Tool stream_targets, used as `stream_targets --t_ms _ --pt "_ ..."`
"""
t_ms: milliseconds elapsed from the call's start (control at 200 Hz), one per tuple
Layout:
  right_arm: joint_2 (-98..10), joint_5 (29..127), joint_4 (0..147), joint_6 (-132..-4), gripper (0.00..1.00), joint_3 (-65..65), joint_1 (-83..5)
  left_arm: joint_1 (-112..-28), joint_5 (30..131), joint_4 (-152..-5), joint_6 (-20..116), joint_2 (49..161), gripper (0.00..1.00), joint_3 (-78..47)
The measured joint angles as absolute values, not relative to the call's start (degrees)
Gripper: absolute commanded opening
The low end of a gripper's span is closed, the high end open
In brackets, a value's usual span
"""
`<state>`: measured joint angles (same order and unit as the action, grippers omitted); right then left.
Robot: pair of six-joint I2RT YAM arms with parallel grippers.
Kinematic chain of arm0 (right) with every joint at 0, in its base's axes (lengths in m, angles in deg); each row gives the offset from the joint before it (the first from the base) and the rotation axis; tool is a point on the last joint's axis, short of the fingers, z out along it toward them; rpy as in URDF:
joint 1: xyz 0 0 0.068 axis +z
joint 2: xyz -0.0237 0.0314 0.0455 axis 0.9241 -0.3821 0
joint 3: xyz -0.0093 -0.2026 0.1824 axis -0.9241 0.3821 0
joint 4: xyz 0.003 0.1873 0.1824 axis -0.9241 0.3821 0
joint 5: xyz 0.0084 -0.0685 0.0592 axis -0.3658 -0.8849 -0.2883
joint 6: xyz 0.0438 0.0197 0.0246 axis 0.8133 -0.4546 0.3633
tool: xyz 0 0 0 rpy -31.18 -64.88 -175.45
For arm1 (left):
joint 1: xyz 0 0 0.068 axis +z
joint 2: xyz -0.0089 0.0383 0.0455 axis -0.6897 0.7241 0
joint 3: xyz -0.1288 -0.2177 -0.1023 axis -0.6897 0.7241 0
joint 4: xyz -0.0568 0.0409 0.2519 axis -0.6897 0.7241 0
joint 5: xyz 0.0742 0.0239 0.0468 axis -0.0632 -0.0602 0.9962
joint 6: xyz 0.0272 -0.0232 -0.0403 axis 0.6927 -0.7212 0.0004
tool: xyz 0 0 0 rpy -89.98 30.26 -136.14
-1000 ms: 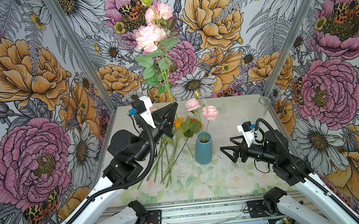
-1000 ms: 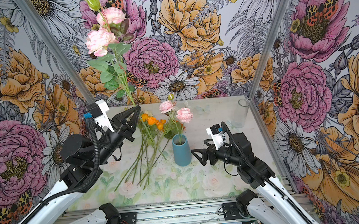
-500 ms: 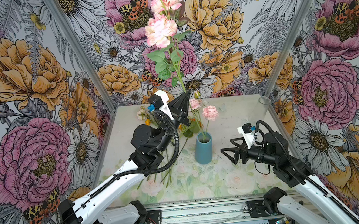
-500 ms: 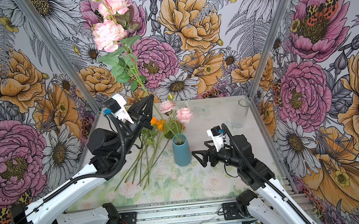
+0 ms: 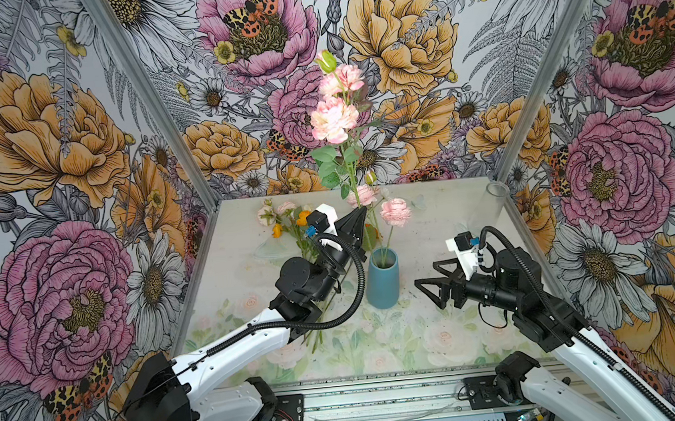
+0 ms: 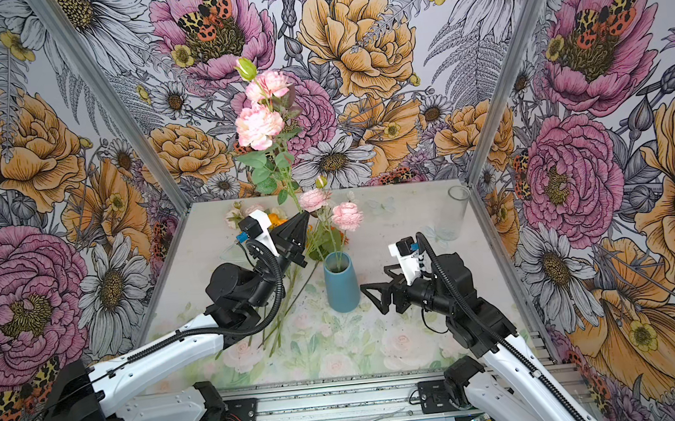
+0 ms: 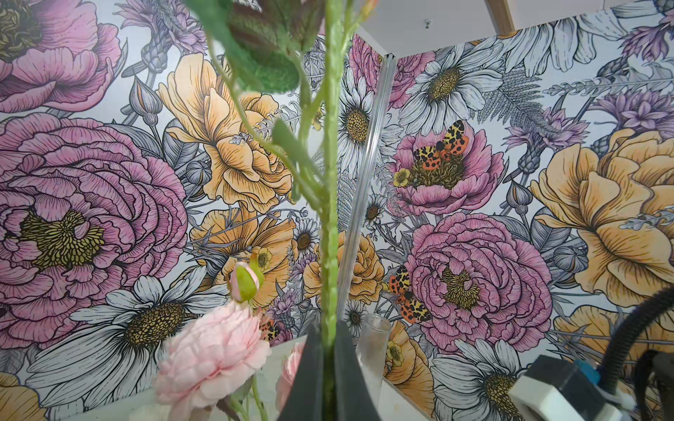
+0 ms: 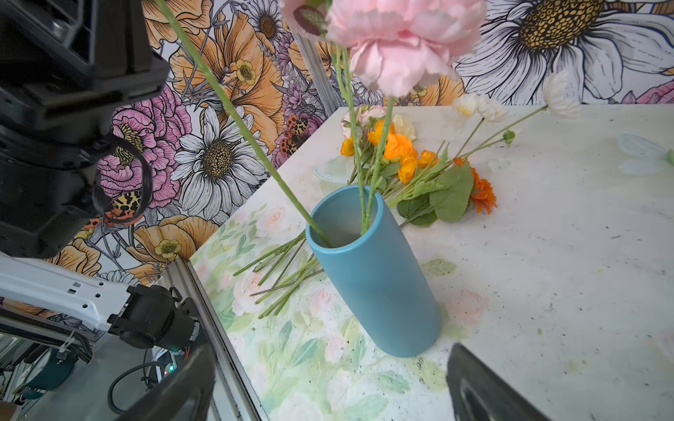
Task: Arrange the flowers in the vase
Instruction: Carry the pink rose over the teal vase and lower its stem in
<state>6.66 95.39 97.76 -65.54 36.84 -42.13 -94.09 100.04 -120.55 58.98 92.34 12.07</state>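
Left fingers (image 5: 352, 229), clamped on pink stem (image 5: 351, 177), swung across to vase (image 5: 382, 286); stem foot inside its mouth. Right fingers (image 8: 481, 386) apart beside it. We reckon insertion under way; next: lower, release.

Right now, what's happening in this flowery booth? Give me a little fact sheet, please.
left gripper: shut on the tall pink flower stem
stem end: inside the blue vase mouth
already in vase: pink blooms
right gripper: open, empty, beside the vase
left to do: loose flowers lying on the table
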Motion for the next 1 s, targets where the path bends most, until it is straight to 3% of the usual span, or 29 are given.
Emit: stream_targets --t_ms 490,821,1001 --pt "6.9 95.4 97.8 -65.7 1.0 37.2 -42.1 -100.6 101.0 -148.0 64.8 107.5 0.0 23.5" --pt "6.9 95.4 97.8 -66.2 0.99 37.7 -42.1 -101.1 106.6 -143.0 66.1 105.4 0.06 24.4" --pt "6.9 95.4 97.8 -66.2 1.0 37.8 -42.1 -101.1 107.5 -138.7 66.7 103.4 0.2 24.4"
